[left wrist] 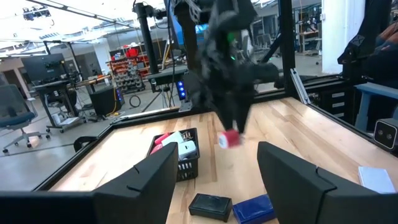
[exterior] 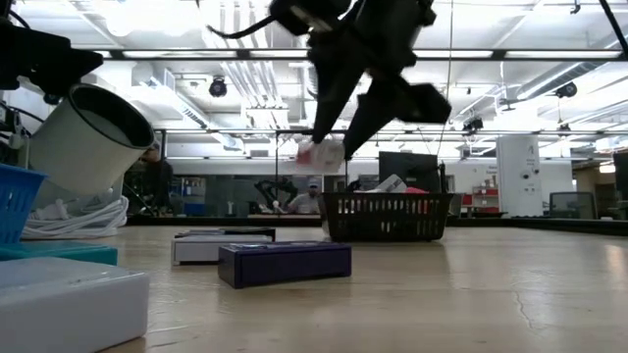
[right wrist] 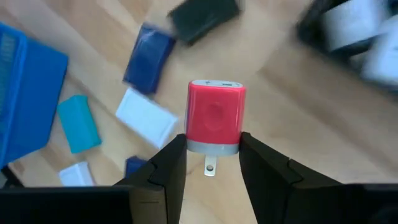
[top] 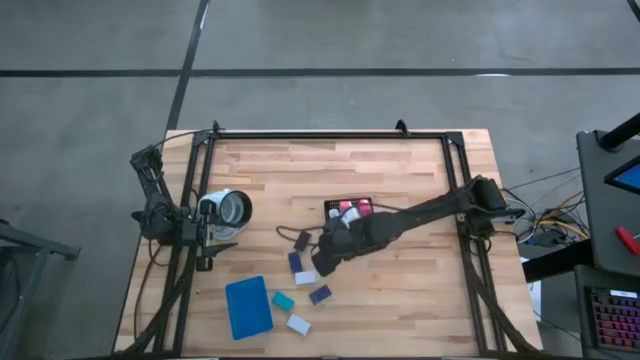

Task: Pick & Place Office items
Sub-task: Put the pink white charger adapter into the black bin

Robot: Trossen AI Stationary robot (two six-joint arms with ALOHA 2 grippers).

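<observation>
the right claw (right wrist: 212, 160) grips a red plug block (right wrist: 216, 116) above the tabletop (top: 400, 290) — beside the black mesh basket (top: 348, 210). navy, white and teal blocks lie below. the left claw (left wrist: 214, 180) waits partly open at the left edge.

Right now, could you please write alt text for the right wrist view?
The right gripper holds a red block with a grey base above the wooden table. Below lie a navy block, a white block, a teal block, a black block and a blue tray.
</observation>
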